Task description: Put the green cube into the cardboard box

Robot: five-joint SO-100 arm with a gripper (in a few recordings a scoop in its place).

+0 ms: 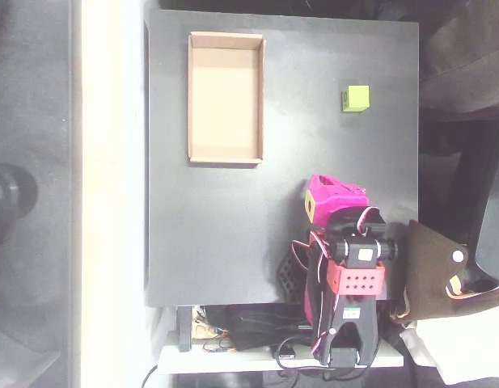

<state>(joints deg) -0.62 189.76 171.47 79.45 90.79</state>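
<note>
1. In the overhead view the magenta gripper (334, 198) sits folded close over the arm's base at the lower edge of the dark counter (209, 242), its head pointing up the picture. I cannot tell whether the fingers are apart or together; they hold nothing and touch neither task thing.
2. The green cube (356, 99) rests alone on the counter, well apart from the fingers: straight up the picture from them and a little to the right. It has no long axis to favour, and its faces sit nearly square to the counter's edges.
3. The cardboard box (226, 98) lies level with the cube but well to its left, empty, long side running up and down the picture.
4. My judgement: the reach goes forward to the cube first, then sweeps left to the box.
</note>
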